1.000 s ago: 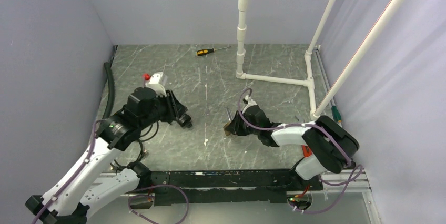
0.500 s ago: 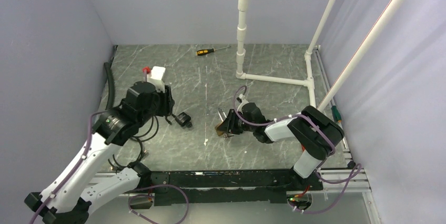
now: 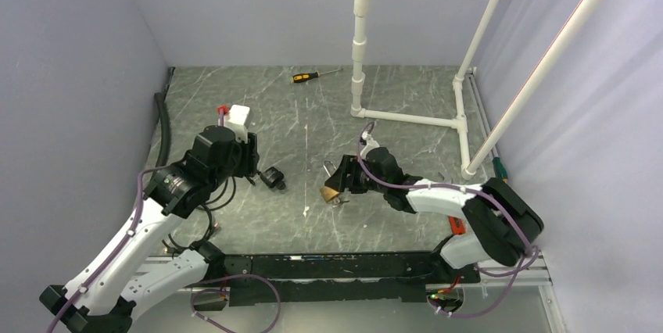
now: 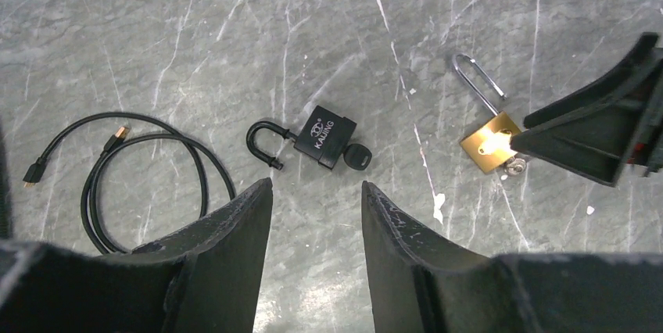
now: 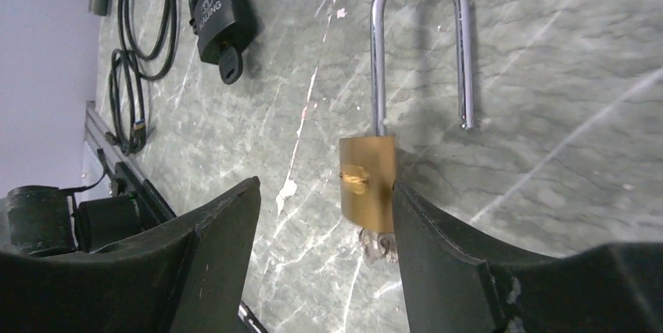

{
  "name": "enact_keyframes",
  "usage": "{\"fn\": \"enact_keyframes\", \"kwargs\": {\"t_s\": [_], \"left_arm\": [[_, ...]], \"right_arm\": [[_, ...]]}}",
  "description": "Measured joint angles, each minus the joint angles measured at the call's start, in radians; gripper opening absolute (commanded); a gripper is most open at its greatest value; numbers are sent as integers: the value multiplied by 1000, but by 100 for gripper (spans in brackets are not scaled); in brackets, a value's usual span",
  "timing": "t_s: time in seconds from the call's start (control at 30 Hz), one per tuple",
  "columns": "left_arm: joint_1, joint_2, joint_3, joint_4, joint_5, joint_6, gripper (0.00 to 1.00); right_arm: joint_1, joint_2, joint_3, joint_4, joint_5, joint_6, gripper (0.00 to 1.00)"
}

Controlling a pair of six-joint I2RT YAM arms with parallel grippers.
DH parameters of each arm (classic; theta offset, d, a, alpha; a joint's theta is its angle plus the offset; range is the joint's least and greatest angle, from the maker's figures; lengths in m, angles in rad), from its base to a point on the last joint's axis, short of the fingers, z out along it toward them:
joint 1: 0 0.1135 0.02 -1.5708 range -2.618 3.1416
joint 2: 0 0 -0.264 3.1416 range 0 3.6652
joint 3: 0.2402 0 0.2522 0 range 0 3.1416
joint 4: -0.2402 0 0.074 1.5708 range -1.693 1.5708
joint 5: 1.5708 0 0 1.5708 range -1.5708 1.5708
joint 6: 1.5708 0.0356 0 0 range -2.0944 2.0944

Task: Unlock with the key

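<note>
As right jaws have widened | brass padlock point(image 5: 367, 180) lies unclamped between them

Only legible text: black padlock point(image 4: 325, 139) is showing white "KAIJING" under a small round logo, lying just ahead of the left gripper point(image 4: 317, 189).

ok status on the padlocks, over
Left gripper open, empty, near black padlock. Right gripper open, straddling brass padlock; shackle open, key in. Nothing blocking.
</note>
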Motion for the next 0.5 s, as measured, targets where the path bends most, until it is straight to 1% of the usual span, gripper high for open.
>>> {"fn": "enact_keyframes", "kwargs": {"t_s": [0.07, 0.1, 0.17, 0.23, 0.37, 0.5], "left_arm": [[8, 3, -5, 0, 2, 0, 50], [13, 6, -8, 0, 2, 0, 50], [21, 14, -11, 0, 2, 0, 50], [30, 23, -11, 0, 6, 0, 50], [50, 34, -12, 1, 20, 0, 50], [66, 34, -12, 5, 36, 0, 51]], "right_arm": [[0, -43, 0, -40, 32, -23, 63], [0, -66, 1, -60, 47, -35, 60], [0, -105, 2, -93, 76, -58, 50], [0, -136, 2, -117, 99, -82, 44], [3, -148, 2, -123, 110, -114, 42], [23, -109, 9, -122, 110, -134, 42]]}}
